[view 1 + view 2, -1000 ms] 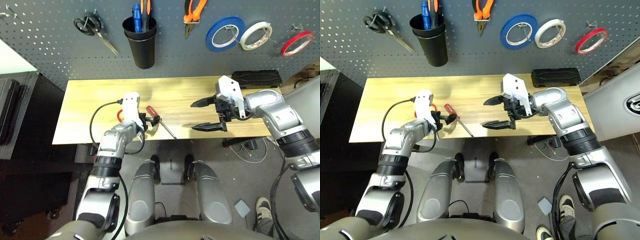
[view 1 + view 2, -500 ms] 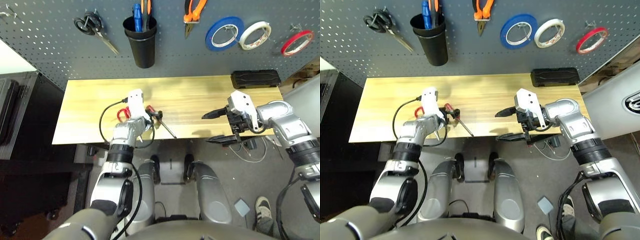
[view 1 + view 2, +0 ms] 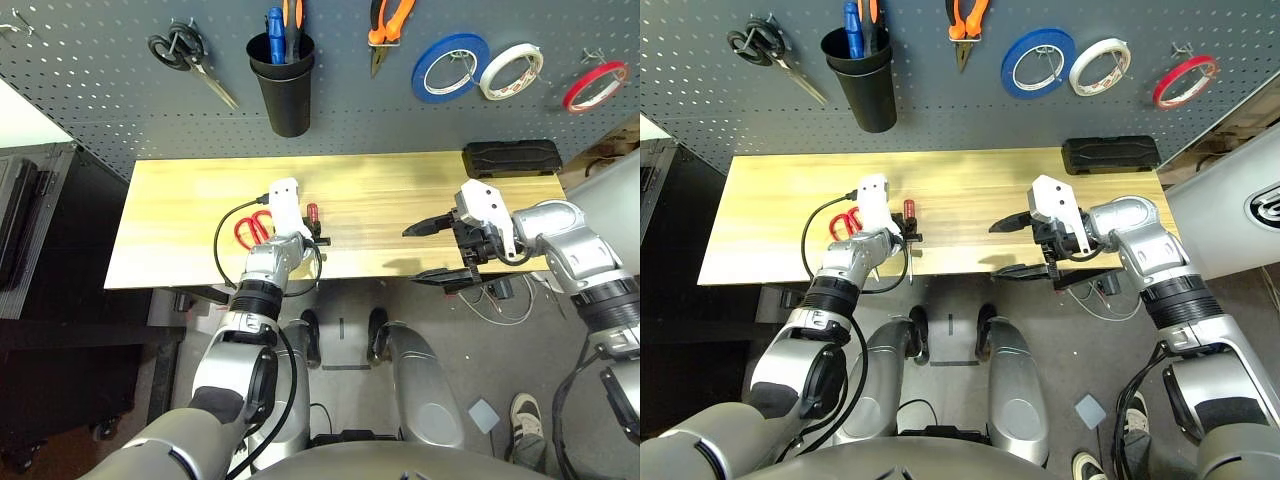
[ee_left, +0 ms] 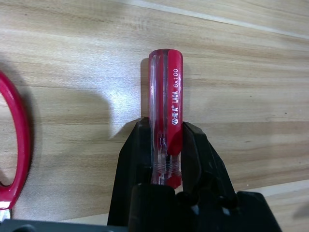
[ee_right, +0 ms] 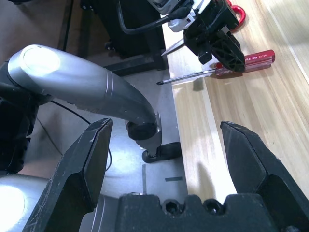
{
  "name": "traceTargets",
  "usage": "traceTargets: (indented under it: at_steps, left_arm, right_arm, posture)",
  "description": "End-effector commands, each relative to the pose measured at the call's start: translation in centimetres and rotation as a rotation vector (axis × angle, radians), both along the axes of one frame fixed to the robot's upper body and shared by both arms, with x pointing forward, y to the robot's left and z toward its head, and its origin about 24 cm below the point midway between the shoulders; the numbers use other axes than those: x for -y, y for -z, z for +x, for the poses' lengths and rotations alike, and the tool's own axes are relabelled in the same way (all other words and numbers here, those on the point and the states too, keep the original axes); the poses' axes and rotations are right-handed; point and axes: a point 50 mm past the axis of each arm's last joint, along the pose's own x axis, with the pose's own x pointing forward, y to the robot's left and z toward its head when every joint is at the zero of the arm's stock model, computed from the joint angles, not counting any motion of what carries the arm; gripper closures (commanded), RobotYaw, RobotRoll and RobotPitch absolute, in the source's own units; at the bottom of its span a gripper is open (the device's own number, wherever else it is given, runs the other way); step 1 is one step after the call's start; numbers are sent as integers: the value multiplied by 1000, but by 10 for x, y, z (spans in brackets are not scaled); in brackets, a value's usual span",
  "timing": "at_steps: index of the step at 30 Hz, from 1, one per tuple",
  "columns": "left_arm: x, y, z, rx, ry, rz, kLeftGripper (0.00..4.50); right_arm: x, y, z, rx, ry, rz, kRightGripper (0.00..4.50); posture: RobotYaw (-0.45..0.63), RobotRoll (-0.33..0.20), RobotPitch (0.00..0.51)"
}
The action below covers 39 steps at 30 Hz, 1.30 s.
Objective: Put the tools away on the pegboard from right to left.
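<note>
My left claw (image 4: pixel 166 159) reaches forward and down — its two black fingers (image 4: pixel 130 159) pinch in from both sides, apparently clamped tight. My left forearm runs straight ahead. My right claw (image 3: pixel 440 250) hangs off to the side, pointing left across my front, fingers (image 5: pixel 84 164) spread wide — holding nothing.

pegboard (image 3: pixel 100 90): upper frame, behind table (image 3: pixel 380 190)
screwdriver (image 3: pixel 312 213): on table, centre-left
scissors (image 3: pixel 252 228): just left of screwdriver
pliers (image 3: pixel 385 25): on pegboard, top centre
</note>
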Motion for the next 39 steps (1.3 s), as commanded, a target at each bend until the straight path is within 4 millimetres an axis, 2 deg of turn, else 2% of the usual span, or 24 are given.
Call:
traceTargets:
  at_steps: [1,6,9,13,16,20,25,28,32,39]
  left_arm:
    - [2,-5,-1,21,34,13,3677]
    - [-5,-38,-8,112,89,-13,3677]
    - [-7,-49,-16,135,116,-9,3677]
    - [-16,-81,-43,235,210,45,3677]
    - [-29,-91,-65,253,242,104,3677]
    - [-44,-107,-82,283,233,146,3677]
    - [-64,-131,-94,366,218,206,3677]
    - [-70,-149,-96,478,204,215,3677]
    - [-69,-168,-99,616,216,187,3677]
    - [-61,-197,-107,820,271,201,3677]
  right_arm:
    - [12,-2,-1,-4,14,-3,0]
    - [20,-9,-1,2,4,21,0]
    - [23,-10,0,-7,0,23,0]
    - [31,-19,3,-31,-3,82,0]
    - [36,-33,6,-14,6,172,0]
    - [40,-51,8,17,10,261,0]
    - [44,-76,6,38,9,342,0]
    - [47,-91,9,112,43,400,0]
    - [49,-102,11,129,63,455,0]
    - [52,-108,13,121,70,458,0]
  posture:
    - [-45,0,346]
    - [-28,0,344]
    - [-17,0,341]
    - [19,0,317]
    - [45,0,301]
    - [71,0,281]
    - [86,0,265]
    - [85,0,255]
    - [89,0,248]
    - [104,0,244]
